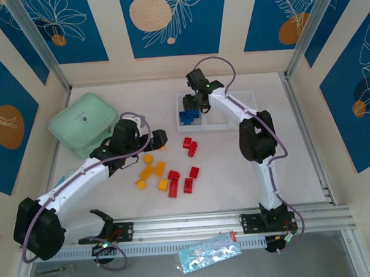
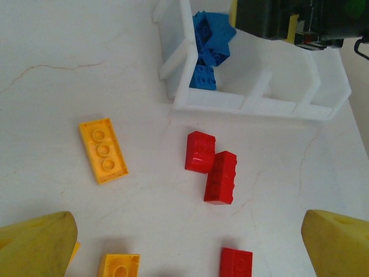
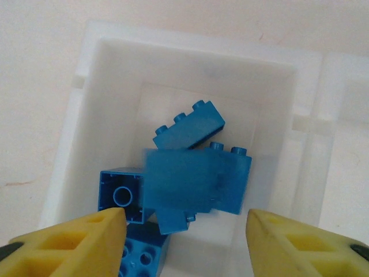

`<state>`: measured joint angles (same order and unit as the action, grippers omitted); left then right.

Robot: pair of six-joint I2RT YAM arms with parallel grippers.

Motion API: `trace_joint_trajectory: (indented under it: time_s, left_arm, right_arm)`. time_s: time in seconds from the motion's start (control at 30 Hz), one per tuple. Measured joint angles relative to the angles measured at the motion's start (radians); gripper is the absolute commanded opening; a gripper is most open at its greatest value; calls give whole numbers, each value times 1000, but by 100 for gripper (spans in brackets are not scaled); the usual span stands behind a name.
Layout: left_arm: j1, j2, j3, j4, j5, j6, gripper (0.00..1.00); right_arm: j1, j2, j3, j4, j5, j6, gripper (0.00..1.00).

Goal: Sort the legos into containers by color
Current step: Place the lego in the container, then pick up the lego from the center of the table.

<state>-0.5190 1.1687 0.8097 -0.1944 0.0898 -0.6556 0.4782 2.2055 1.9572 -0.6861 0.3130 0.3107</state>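
Sorting stands about one-third done: blue legos [image 3: 190, 173] sit in the tray's end compartment [image 3: 104, 86] under the right gripper [image 3: 184, 222], fingers parted and empty, while red legos [image 2: 210, 167] and yellow legos [image 2: 102, 150] lie unsorted on the table [image 2: 57, 57] beneath the left gripper [image 2: 187, 231], likewise spread and empty.

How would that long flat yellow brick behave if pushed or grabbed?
The yellow brick looks like rigid plastic, so probably won't bend. Lying flat, studs down, it should slide rather than roll. Its glossy sides might slip.
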Motion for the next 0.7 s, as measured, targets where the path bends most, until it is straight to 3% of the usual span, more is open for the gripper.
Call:
trace_joint_trajectory:
  time_s: [0.23,0.53,0.7]
  left_arm:
    - [0,0,0,0,39,-8,99]
    - [0,-68,-41,0,73,-32,99]
    - [-11,-118,-106,0,86,-50,99]
  right_arm:
    - [32,-43,-30,-18,6,-8,65]
    - [101,-386,-347,-16,2,35,73]
    - [136,-487,-517,-10,0,94,76]
